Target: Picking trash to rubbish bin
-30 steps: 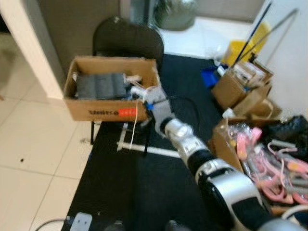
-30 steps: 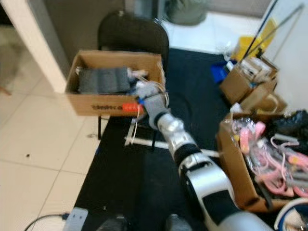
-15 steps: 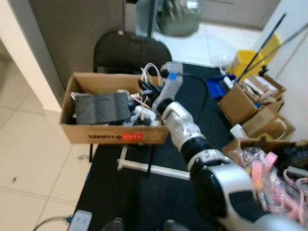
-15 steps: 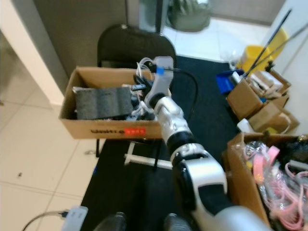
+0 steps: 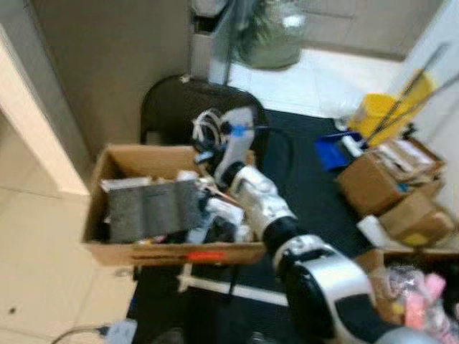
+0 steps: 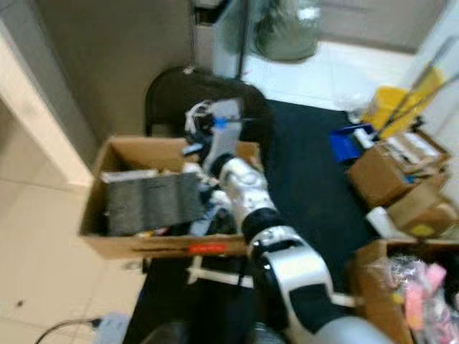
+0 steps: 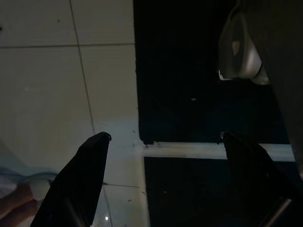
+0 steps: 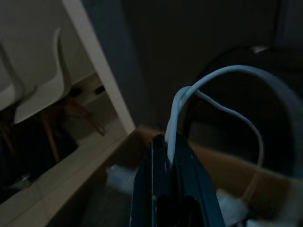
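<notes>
Raised since a second ago, the right gripper (image 8: 173, 156) fingers pinch a looped white cable (image 8: 222, 90) above the open brown cardboard box (image 5: 100, 244); left gripper (image 7: 163, 142) fingers spread, empty.

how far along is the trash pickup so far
Done: the right pincer is shut on a looped white cable. In hand: it holds that cable above the cardboard box on the black chair. Left: no bin can be made out, so carrying and dropping remain. The left pincer hangs open over the floor.
</notes>
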{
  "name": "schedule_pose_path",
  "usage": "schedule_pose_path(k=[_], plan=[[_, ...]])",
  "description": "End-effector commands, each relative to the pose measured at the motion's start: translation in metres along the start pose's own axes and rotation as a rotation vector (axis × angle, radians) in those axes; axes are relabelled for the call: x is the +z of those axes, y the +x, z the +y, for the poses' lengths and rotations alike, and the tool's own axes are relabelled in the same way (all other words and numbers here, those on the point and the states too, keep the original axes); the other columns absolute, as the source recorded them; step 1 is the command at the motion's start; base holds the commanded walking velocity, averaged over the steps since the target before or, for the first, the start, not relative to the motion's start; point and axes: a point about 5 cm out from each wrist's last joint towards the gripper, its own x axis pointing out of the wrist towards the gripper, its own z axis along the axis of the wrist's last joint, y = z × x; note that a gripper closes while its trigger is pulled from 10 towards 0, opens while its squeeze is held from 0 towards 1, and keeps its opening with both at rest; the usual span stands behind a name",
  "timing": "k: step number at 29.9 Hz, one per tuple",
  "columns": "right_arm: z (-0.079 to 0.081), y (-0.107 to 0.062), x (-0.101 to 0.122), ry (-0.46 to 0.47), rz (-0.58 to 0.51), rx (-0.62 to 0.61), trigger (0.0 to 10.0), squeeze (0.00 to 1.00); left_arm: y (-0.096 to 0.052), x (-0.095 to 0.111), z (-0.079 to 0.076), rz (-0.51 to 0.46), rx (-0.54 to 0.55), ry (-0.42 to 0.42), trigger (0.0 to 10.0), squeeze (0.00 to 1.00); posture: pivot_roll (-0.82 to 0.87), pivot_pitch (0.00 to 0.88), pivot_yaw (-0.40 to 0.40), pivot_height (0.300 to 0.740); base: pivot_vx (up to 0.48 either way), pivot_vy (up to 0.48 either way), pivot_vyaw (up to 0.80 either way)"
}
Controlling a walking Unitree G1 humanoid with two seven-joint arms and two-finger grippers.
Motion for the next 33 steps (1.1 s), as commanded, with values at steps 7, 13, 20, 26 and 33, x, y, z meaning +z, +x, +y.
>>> schedule_pose_path(k=[7,13,20,26,33], plan=[[0.006,-0.004,-0.011,-0.044,0.045,0.067,10.0,1.00,0.000,-0.008,-0.016,0.025,-0.055,-0.007,10.0,0.00,0.11,0.124,-0.053,0.740,0.000,0.000,0.00],[0.007,-0.005,-0.012,-0.040,0.046,0.096,10.0,1.00,0.000,-0.007,-0.016,0.026,-0.057,-0.008,10.0,0.00,0.11,0.124,-0.053,0.740,0.000,0.000,0.00],[0.007,-0.004,-0.008,0.004,0.020,0.107,10.0,1.00,0.000,-0.007,-0.016,0.026,-0.056,-0.008,10.0,0.00,0.12,0.124,-0.053,0.740,0.000,0.000,0.00],[0.006,-0.008,-0.019,-0.112,0.114,0.121,10.0,1.00,0.000,-0.007,-0.016,0.028,-0.053,-0.004,10.0,0.00,0.11,0.129,-0.047,0.740,0.000,0.000,0.00],[0.006,-0.009,-0.022,-0.135,0.143,0.127,10.0,1.00,0.000,-0.008,-0.016,0.030,-0.054,0.000,10.0,0.00,0.11,0.132,-0.045,0.740,0.000,0.000,0.00]])
